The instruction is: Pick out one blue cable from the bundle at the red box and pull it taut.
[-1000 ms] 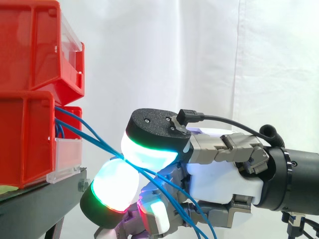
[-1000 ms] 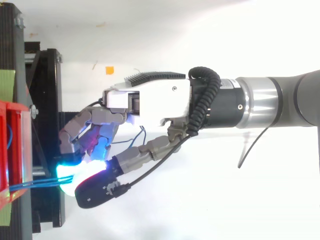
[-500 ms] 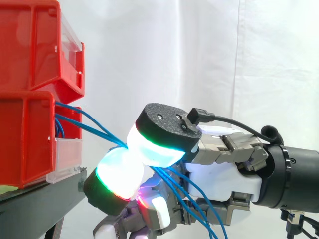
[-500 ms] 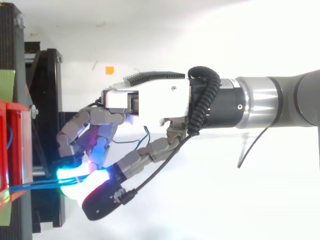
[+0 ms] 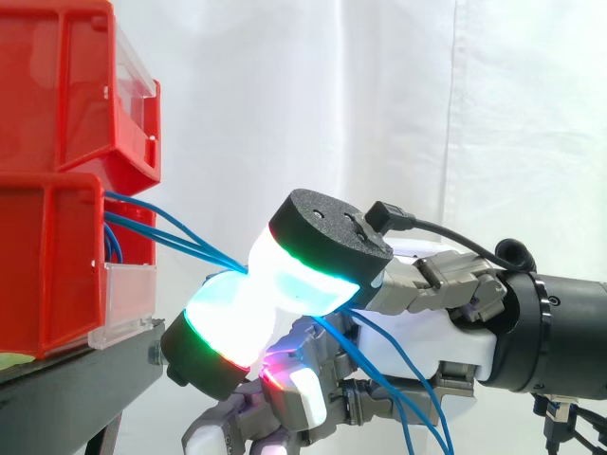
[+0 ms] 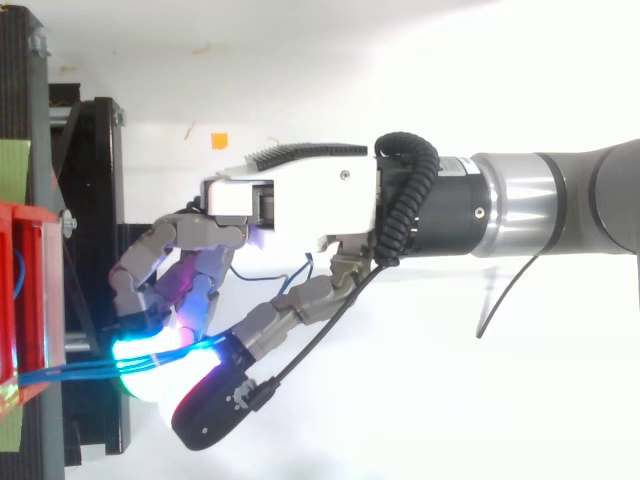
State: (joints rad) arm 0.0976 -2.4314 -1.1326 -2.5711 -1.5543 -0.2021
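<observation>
Several thin blue cables [image 5: 166, 237] run out of the lower red box [image 5: 47, 265] and slope down to my hand [image 5: 427, 336]. The thumb pad, glowing cyan and green, presses from above against a finger pad [image 5: 223, 322] glowing white, green and red, and the cables are pinched between them. Behind the pinch the cables hang in loose loops [image 5: 398, 398] under the palm. From above, the hand [image 6: 300, 195] reaches left from the arm, and the cables [image 6: 70, 372] stretch from the box [image 6: 25, 290] to the glowing pads.
A second red bin [image 5: 66, 85] sits on top of the lower box, both on a black stand [image 5: 66, 393]. A clear label holder [image 5: 128, 299] fronts the lower box. An orange mark [image 6: 219, 140] lies on the white floor.
The thumb has swung outward and tilted, and the pinch has shifted slightly right, away from the box. The cables between box and pads lie no straighter than before.
</observation>
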